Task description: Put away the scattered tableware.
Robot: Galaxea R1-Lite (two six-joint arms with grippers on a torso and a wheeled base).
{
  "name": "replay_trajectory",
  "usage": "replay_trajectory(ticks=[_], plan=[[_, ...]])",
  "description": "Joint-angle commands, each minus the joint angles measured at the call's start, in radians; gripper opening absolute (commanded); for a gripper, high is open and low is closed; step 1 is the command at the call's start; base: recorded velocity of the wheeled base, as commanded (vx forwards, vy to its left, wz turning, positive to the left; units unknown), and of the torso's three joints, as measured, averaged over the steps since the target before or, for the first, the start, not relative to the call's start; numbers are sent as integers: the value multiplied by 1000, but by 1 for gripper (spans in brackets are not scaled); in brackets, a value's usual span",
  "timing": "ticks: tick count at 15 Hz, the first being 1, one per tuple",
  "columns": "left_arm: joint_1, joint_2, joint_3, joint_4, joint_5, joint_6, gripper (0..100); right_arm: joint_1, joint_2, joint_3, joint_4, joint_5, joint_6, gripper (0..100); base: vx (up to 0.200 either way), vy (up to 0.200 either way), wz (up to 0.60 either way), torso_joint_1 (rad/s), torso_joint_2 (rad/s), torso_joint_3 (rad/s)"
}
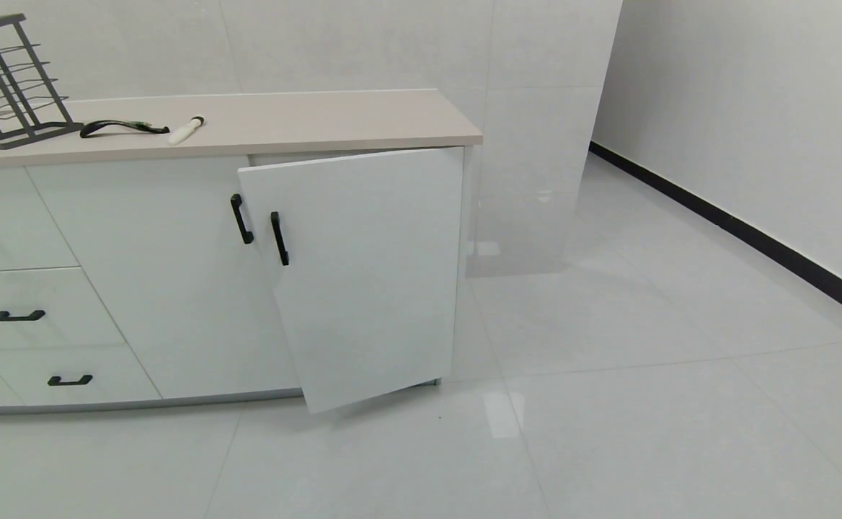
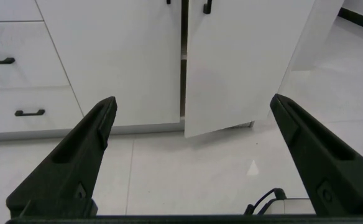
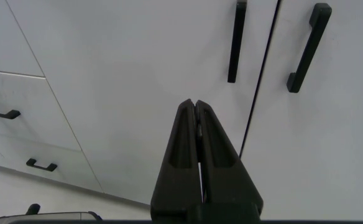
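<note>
Head view first: there's a beige countertop [image 1: 334, 119] running over white cabinets, and the tableware is sitting up there toward its left end. That's a black utensil [image 1: 122, 128] lying flat with a white-handled utensil [image 1: 187, 130] just beside it, almost tip to tip. A black wire rack [image 1: 10, 79] stands right next to them at the far left of the counter. Below, the right-hand cabinet door [image 1: 363, 274] is swung partly open on its right-side hinge, with a black bar handle [image 1: 280, 238] on it, and the closed door beside it [image 1: 154, 274] has a matching one. Three drawers [image 1: 24, 310] with small black pulls are stacked at the left. The floor [image 1: 608, 396] is pale glossy tile, with a black baseboard [image 1: 752, 238] along the right wall. In the left wrist view, the left gripper [image 2: 194, 102] has its two black fingers spread wide apart with nothing between them, held well above the floor and facing the cabinets. You can see the half-open door [image 2: 243, 62] past it and a dark gap at the door's edge, plus a bit of black cable [image 2: 265, 202] down low. In the right wrist view, the right gripper [image 3: 196, 106] has its fingers pressed flat together, holding nothing, pointed at the cabinet fronts close to where the two door handles [image 3: 233, 40] sit side by side.
</note>
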Motion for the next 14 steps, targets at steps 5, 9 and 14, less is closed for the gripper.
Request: replay_trajectory(ticks=[5,9,14], plan=[[0,1,0,1,-2,3,100,-3,-23,-4,0,0,17,0,200,200,0,2,0,4],[0,1,0,1,-2,3,100,-3,-23,-2,0,-5,12,0,200,200,0,1,1,-2],[0,1,0,1,-1,3,100,-3,-21,-2,1,-9,-31,0,80,80,600,3,2,0]])
